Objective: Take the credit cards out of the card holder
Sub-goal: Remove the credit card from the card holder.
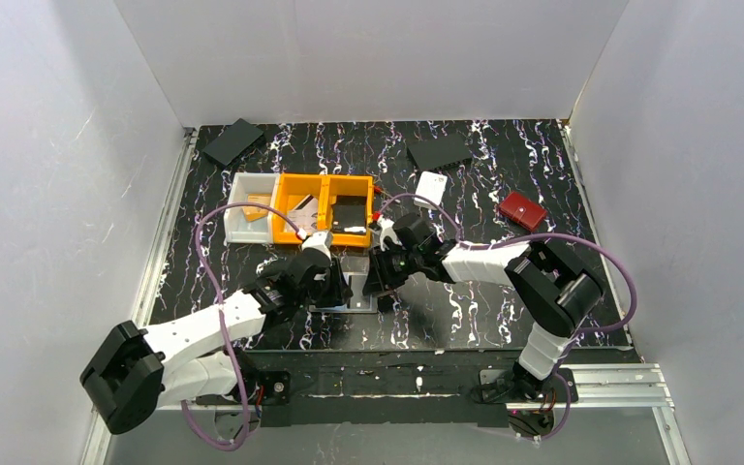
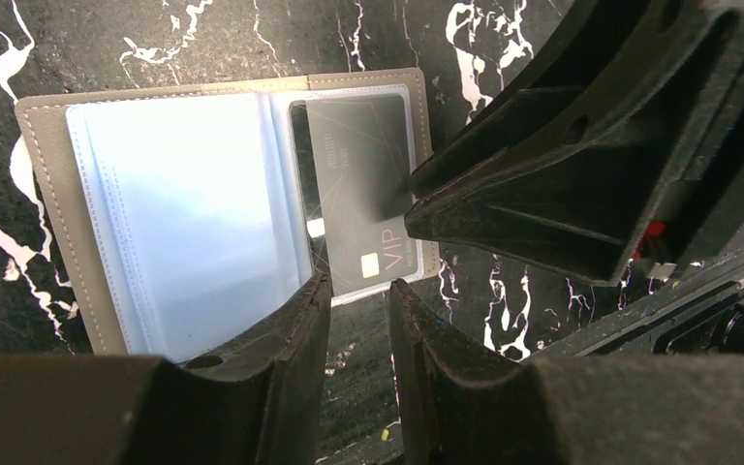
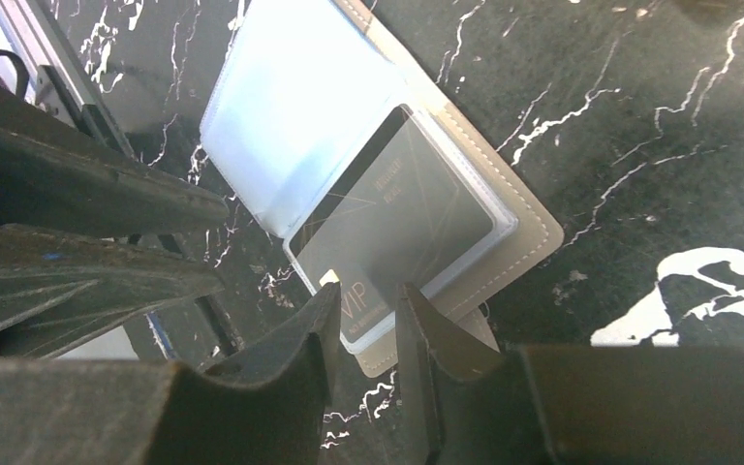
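Observation:
The card holder [image 1: 360, 298] lies open and flat on the table between my two grippers. It has a taupe border [image 2: 48, 194] and pale blue sleeves. One dark grey card [image 2: 358, 184] marked VIP sits in its right sleeve and also shows in the right wrist view [image 3: 397, 218]. My left gripper [image 2: 358, 286] is open by a narrow gap and empty, just off the holder's near edge. My right gripper [image 3: 368, 295] is open by a narrow gap, its tips over the card's VIP end. Its fingertips [image 2: 412, 208] reach the card's side edge.
Two orange bins [image 1: 327, 205] and a white bin [image 1: 249, 221] holding small items stand just behind the grippers. A small white case [image 1: 430, 186], a red wallet [image 1: 521, 210] and two black cases [image 1: 233, 141] [image 1: 439, 151] lie farther back. Grey walls enclose the table.

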`<action>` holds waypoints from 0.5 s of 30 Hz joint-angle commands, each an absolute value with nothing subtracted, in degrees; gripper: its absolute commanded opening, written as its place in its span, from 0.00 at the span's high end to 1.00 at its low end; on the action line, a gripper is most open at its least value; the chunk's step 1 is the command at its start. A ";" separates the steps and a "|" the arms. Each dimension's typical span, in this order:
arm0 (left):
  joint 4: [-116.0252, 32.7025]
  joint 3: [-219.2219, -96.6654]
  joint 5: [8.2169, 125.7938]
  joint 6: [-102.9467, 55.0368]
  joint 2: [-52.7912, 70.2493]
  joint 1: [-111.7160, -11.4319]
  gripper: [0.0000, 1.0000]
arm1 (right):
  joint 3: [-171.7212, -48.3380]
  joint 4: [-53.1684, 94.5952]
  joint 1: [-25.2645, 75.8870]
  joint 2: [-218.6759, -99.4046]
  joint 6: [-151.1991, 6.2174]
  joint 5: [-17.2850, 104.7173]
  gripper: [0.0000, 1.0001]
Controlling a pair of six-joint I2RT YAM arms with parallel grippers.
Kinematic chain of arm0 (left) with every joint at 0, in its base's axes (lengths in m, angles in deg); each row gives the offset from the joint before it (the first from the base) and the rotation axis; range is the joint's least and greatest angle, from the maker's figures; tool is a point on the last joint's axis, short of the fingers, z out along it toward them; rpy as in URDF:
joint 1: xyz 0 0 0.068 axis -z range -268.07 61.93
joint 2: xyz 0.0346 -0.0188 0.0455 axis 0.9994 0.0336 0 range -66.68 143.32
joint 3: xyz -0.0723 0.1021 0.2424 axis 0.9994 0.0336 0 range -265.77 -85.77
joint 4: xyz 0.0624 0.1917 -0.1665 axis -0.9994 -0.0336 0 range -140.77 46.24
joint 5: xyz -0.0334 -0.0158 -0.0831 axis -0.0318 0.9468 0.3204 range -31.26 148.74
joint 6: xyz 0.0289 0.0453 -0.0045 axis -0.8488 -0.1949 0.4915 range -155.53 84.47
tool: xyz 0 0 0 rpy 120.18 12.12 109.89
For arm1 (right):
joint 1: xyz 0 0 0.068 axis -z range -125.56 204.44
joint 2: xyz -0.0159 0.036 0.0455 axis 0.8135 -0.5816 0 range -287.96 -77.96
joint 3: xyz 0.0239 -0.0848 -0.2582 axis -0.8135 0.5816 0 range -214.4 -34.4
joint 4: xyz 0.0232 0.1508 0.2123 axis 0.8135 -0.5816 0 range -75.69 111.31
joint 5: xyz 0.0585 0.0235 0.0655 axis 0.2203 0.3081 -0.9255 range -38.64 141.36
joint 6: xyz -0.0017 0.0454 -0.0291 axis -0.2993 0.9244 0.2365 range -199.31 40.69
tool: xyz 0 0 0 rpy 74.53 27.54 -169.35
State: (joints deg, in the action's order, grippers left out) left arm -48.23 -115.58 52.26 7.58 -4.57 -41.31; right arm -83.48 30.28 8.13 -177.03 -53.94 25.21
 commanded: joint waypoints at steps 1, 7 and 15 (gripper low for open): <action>-45.47 -114.22 53.79 7.65 -2.38 -42.73 0.73 | -82.87 31.35 8.97 -176.85 -53.05 27.39 0.63; -41.34 -114.06 55.84 7.54 1.37 -44.16 0.73 | -82.73 31.25 9.38 -177.42 -52.12 27.36 0.62; -40.26 -113.87 57.05 7.67 4.13 -44.56 0.73 | -82.30 31.67 9.70 -178.01 -50.51 26.59 0.61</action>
